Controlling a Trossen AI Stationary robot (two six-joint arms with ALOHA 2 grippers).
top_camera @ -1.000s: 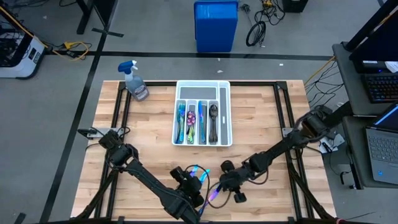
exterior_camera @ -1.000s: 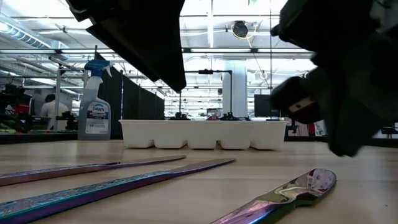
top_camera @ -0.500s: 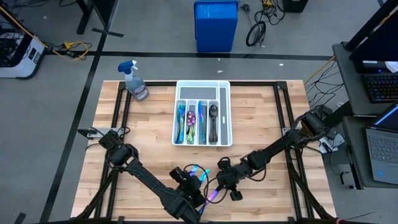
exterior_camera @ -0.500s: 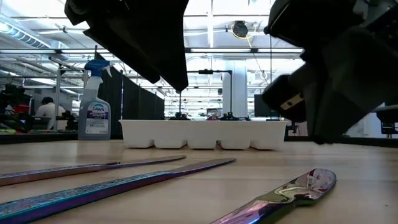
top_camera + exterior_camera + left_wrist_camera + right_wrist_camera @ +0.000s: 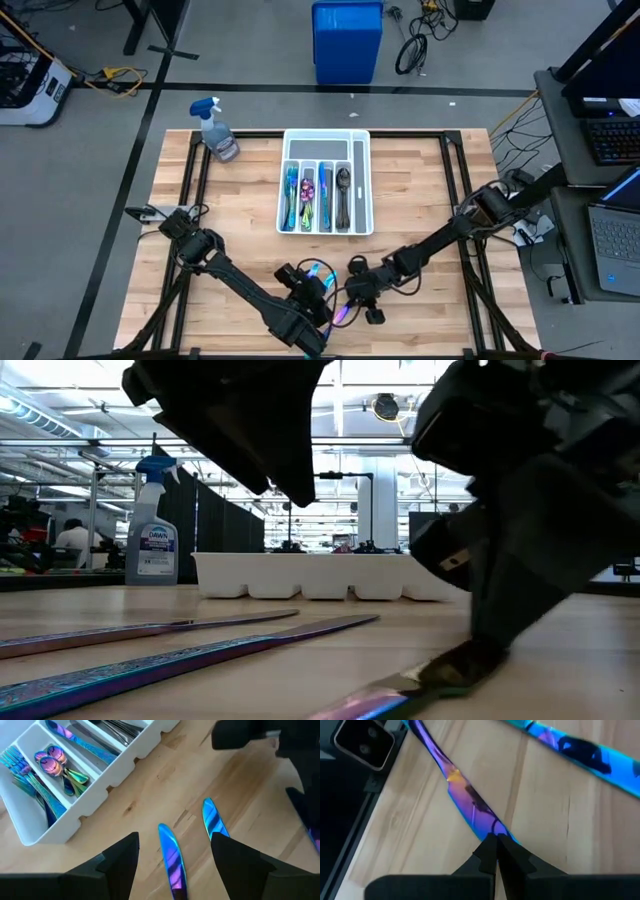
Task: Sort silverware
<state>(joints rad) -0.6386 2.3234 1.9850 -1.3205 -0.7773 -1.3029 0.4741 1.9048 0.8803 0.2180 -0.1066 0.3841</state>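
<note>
at the near edge of the desk (image 5: 240,225), the right pincer (image 5: 493,851) is fully closed, its tips pressed down onto a purple-blue knife (image 5: 465,800) lying flat on the wood — no gap shows between the fingers. just beside it, the left pincer (image 5: 175,852) hovers with its fingers apart above two iridescent blue knives (image 5: 172,860) that lie side by side, gripping nothing. farther back, the white tray (image 5: 362,180) holds sorted silverware — teal forks (image 5: 27,782), small rainbow spoons (image 5: 55,762), another knife and dark spoons, each kind in its own slot. a spray bottle (image 5: 217,130) stands at the desk's far left corner.
</note>
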